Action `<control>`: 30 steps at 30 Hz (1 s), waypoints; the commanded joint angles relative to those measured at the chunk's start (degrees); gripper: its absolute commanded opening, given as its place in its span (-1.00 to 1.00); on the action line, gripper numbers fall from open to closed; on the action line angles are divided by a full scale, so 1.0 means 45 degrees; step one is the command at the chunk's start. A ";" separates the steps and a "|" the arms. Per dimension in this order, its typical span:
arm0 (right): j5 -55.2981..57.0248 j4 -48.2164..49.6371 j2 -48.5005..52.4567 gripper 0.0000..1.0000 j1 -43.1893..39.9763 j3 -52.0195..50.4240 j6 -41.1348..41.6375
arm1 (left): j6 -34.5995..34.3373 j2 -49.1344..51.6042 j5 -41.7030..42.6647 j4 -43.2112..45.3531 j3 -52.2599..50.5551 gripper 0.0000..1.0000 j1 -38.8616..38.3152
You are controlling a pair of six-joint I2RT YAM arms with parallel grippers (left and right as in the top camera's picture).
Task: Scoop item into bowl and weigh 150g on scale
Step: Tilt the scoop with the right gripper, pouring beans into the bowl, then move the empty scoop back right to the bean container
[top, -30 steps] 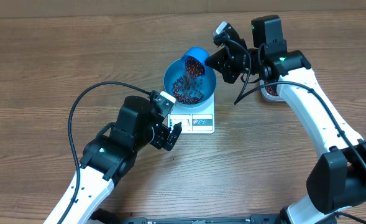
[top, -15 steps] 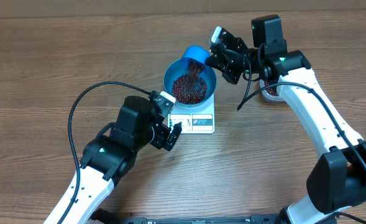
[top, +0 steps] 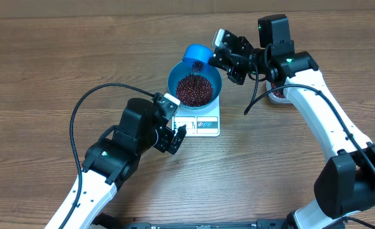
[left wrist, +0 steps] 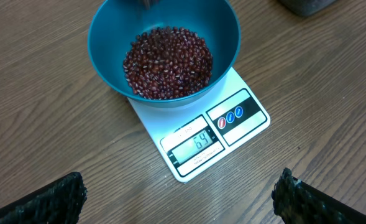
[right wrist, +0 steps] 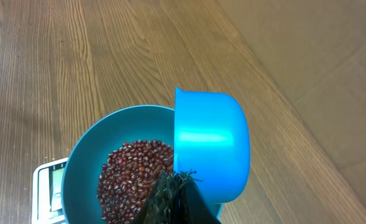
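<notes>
Blue plastic handled scoop (top: 197, 53), clenched in our right end effector (top: 218, 59), hangs tipped over the far rim of the round blue bowl (top: 172, 81), red-brown beans (top: 193, 90) directly below; left end effector (top: 176, 137) released.

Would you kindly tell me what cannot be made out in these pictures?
- Overhead: the scale display is too small to read.
- Right wrist: the scoop shows only its outside; its contents are hidden.
- Overhead: the right arm covers most of the tub.
</notes>
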 commanded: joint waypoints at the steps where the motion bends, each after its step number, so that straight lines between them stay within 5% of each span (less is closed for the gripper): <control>1: -0.0219 0.0141 -0.0248 -0.92 0.0015 0.0034 -0.0204 | 0.0107 0.0063 0.0136 0.0053 -0.0044 0.99 0.0068; 20: -0.0219 0.0068 -0.0248 -0.93 0.0015 0.0034 0.0413 | 0.0107 0.0063 0.0131 0.0053 -0.0044 0.99 0.0068; 24: -0.0214 0.0112 -0.0248 -0.93 0.0015 0.0034 0.2137 | 0.0107 0.0063 0.0136 0.0053 -0.0044 0.99 0.0068; 30: -0.0209 0.0257 -0.0253 -0.93 -0.0199 0.0034 0.7742 | 0.0107 0.0063 0.0136 0.0053 -0.0044 0.99 0.0068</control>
